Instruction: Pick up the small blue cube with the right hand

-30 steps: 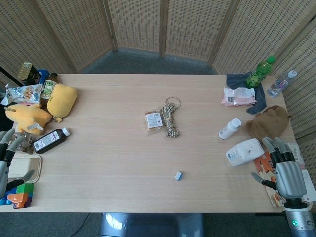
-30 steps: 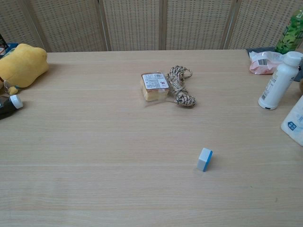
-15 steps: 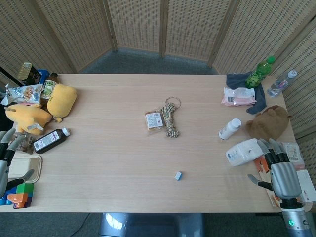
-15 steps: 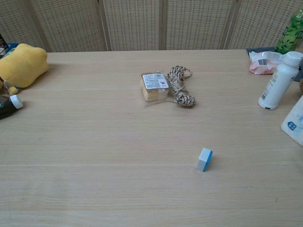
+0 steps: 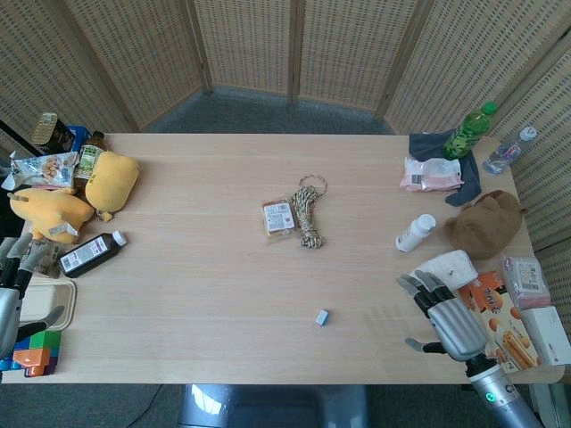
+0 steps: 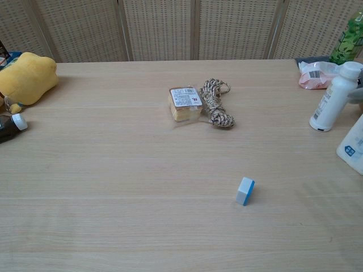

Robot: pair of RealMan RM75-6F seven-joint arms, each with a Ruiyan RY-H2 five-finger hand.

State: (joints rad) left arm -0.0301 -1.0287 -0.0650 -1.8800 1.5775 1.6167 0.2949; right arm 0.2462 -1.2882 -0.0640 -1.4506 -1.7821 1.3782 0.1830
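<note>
The small blue cube [image 5: 321, 316] lies alone on the wooden table [image 5: 205, 285] near its front edge; the chest view shows the cube [image 6: 245, 190] with a pale top and blue side. My right hand [image 5: 444, 319] hovers over the table's front right, well to the right of the cube, fingers spread and holding nothing. It just shows at the right edge of the chest view. My left hand [image 5: 9, 290] is at the far left edge, fingers apart and empty.
A wrapped snack [image 5: 277, 217] and a rope coil [image 5: 308, 214] lie mid-table. A white bottle [image 5: 415, 233], a white packet [image 5: 449, 265], a brown plush [image 5: 486, 223] and snack boxes [image 5: 504, 325] crowd the right. Yellow plush toys [image 5: 109, 183] and a dark bottle [image 5: 91, 253] sit left.
My right hand has moved left from the table's right edge onto the table, toward the cube. The cube and left hand have not moved.
</note>
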